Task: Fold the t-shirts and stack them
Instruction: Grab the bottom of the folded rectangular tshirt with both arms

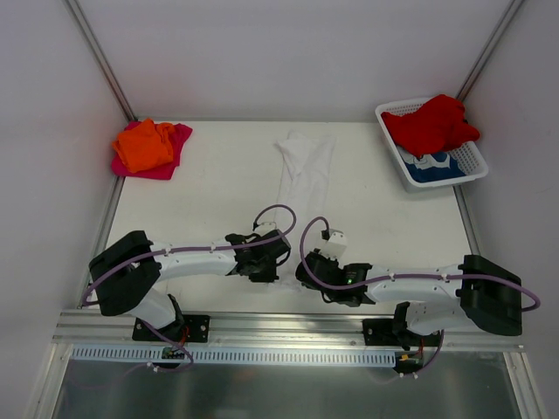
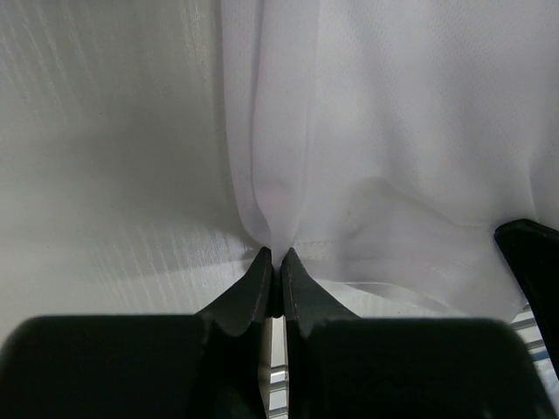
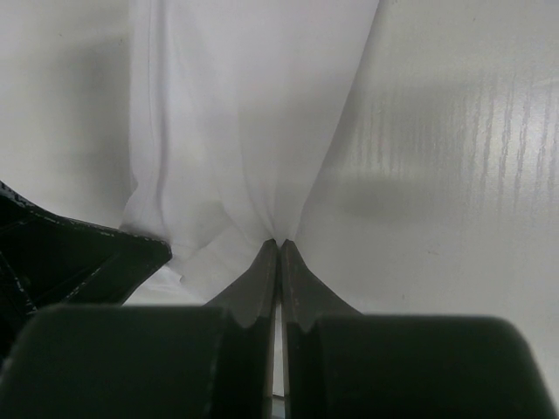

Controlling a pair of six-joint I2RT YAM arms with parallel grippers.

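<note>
A white t-shirt (image 1: 306, 170) lies as a long narrow strip down the middle of the table, its near end between the two arms. My left gripper (image 1: 281, 249) is shut on the left corner of that near hem (image 2: 275, 253), with cloth (image 2: 376, 131) bunching up from the fingertips. My right gripper (image 1: 301, 259) is shut on the right corner (image 3: 279, 243), and the white cloth (image 3: 244, 113) fans away from it. An orange t-shirt (image 1: 144, 144) rests on a magenta-pink one (image 1: 170, 161) at the back left.
A white mesh basket (image 1: 476, 161) at the back right holds a red t-shirt (image 1: 432, 125) over a blue-and-white one (image 1: 432, 166). The two grippers sit very close together; each wrist view shows part of the other gripper (image 2: 533, 262) (image 3: 61, 253).
</note>
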